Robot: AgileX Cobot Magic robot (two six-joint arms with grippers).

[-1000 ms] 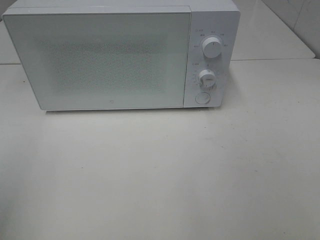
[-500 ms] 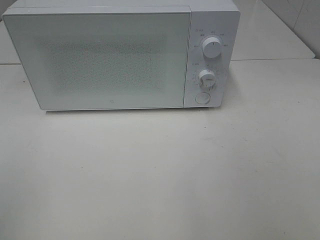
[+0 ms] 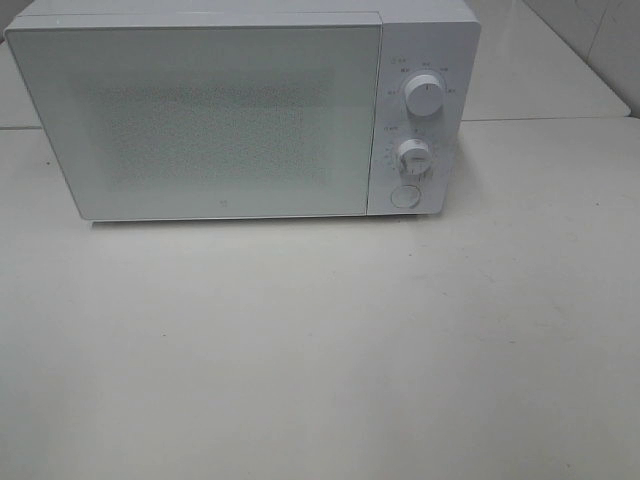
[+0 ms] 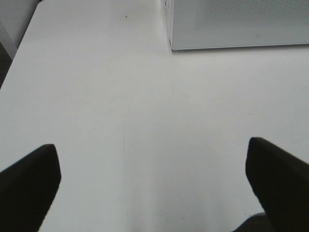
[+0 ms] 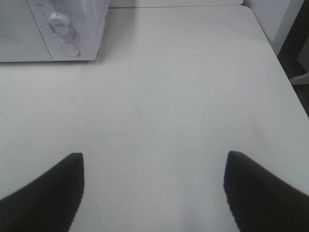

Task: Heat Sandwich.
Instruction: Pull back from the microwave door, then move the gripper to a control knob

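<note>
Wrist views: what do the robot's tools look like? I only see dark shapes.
Only the tips show. The left tool has two matte black fingers, broad and blunt with slanted edges. The right tool looks much the same: plain black wedges with slightly rounded ends. No cables, markings or labels are visible on them, and the arms themselves appear in no view.

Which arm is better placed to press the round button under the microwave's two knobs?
Right, probably. The round button sits on the microwave's right side, and the right wrist view shows it ahead of the open right gripper. The open left gripper faces only its opposite front corner.
</note>
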